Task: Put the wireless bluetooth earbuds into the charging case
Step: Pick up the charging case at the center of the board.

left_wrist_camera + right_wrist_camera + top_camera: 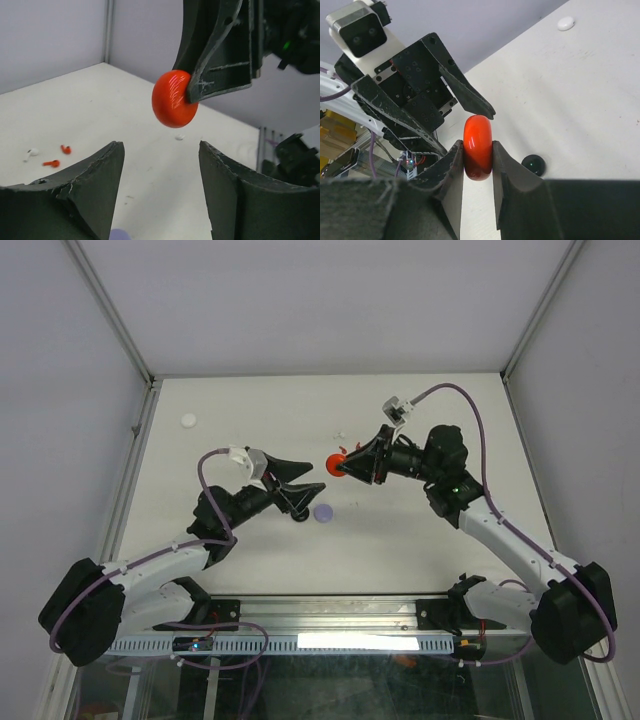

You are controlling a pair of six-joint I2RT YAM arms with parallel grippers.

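My right gripper (338,467) is shut on a glossy red round charging case (335,462), held on edge above the table; the right wrist view shows the case (478,147) pinched between both fingers. My left gripper (307,490) is open and empty, just left of the case, jaws facing it. In the left wrist view the red case (174,98) hangs above and beyond my open left gripper (161,150). Two red earbuds (65,149) and a white earbud (31,152) lie on the table to the far left there.
A lavender round case (323,511) lies just below the left gripper's fingers. A black round case (533,164) lies under the left gripper. A white round case (188,421) lies at the back left. Walls enclose the white table (250,410).
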